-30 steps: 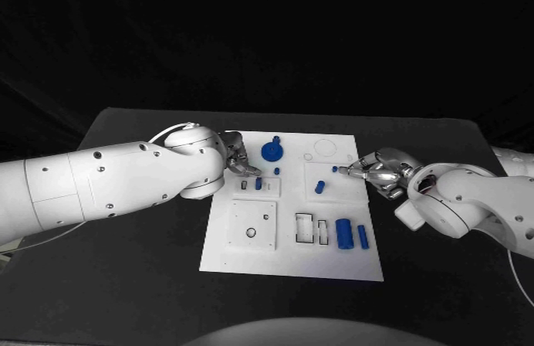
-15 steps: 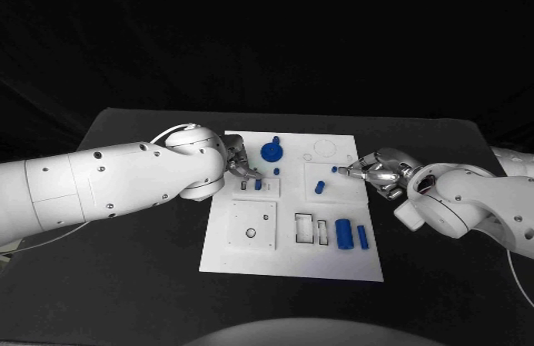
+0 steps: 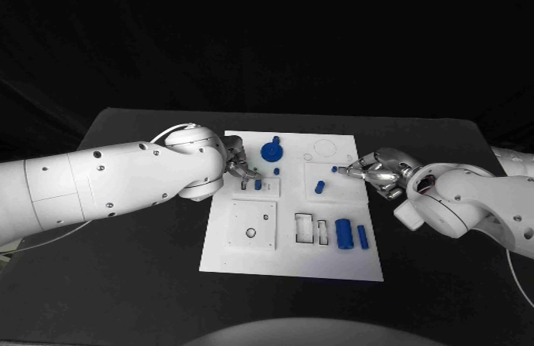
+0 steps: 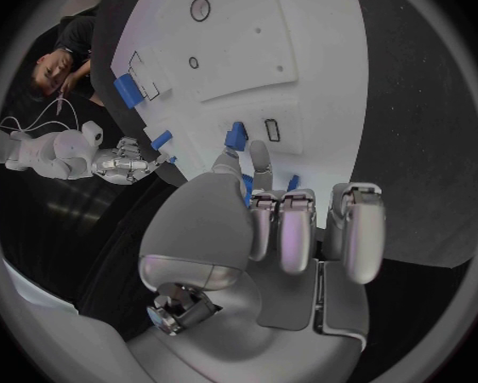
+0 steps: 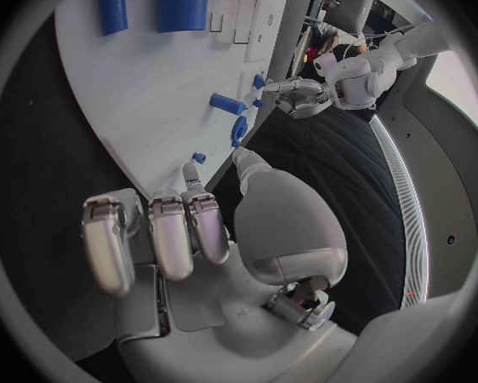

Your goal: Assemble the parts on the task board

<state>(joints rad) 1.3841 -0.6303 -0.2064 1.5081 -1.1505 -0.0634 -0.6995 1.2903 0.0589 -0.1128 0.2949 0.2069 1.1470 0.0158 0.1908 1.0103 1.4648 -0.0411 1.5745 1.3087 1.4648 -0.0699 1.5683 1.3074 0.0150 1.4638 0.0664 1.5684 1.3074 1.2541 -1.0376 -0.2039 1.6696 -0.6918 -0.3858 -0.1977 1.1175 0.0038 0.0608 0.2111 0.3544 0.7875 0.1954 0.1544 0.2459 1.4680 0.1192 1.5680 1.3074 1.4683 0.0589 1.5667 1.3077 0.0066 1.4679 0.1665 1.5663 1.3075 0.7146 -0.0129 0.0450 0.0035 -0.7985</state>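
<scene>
The white task board [image 3: 292,242] lies mid-table. My left hand [image 3: 236,163] is over its left part; thumb and a finger reach toward a small upright blue peg [image 3: 258,184] [image 4: 236,134] beside a black slot, the other fingers [image 4: 301,234] curled. My right hand [image 3: 374,168] is at the board's right edge. Its thumb and one finger [image 5: 190,177] reach toward a tiny blue piece [image 3: 335,168] [image 5: 199,157]; I cannot tell if they touch it. The other fingers are curled in.
A blue gear-like part [image 3: 272,151] and a small peg [image 3: 277,171] stand on the board's far side, and another peg [image 3: 319,186] mid-right. Two blue cylinders [image 3: 345,234] lie near the front right beside rectangular slots [image 3: 304,228]. A square plate with a hole [image 3: 254,224] sits front left.
</scene>
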